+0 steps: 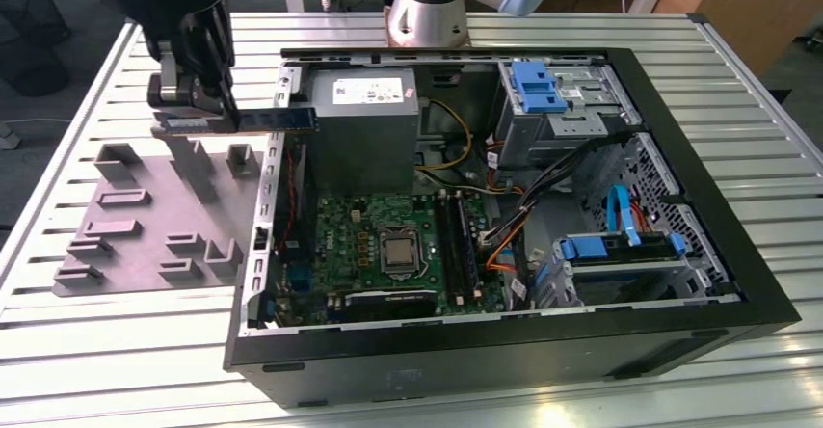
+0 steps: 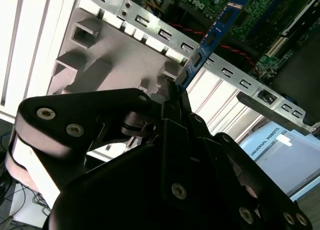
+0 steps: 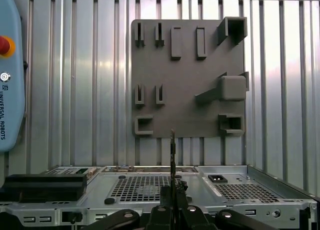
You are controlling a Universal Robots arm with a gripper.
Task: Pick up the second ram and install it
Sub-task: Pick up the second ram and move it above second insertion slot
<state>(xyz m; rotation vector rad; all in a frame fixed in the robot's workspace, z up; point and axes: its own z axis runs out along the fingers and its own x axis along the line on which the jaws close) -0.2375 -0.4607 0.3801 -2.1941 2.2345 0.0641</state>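
The second ram point(image 1: 280, 119) is a thin blue-green stick held level in the air, above the open computer case's wall on the exterior view's left. My gripper point(image 1: 206, 118) is shut on about the middle of it, over the edge of the grey fixture plate point(image 1: 142, 221). In the second wrist view the ram point(image 2: 210, 33) sticks out from the closed fingers point(image 2: 170, 107) toward the green motherboard point(image 2: 260, 12). In the first wrist view the ram point(image 3: 173, 152) is seen edge-on above the gripper point(image 3: 173, 192). The motherboard point(image 1: 373, 226) with its long black slots point(image 1: 456, 245) lies inside the case.
The black open case point(image 1: 720, 322) holds a grey power supply point(image 1: 364, 110), blue drive brackets point(image 1: 537, 86) and loose cables point(image 1: 515, 240). The fixture plate point(image 3: 187, 79) carries raised grey holders. The arm's base point(image 1: 427, 9) stands behind the case on a slatted metal table point(image 1: 77, 351).
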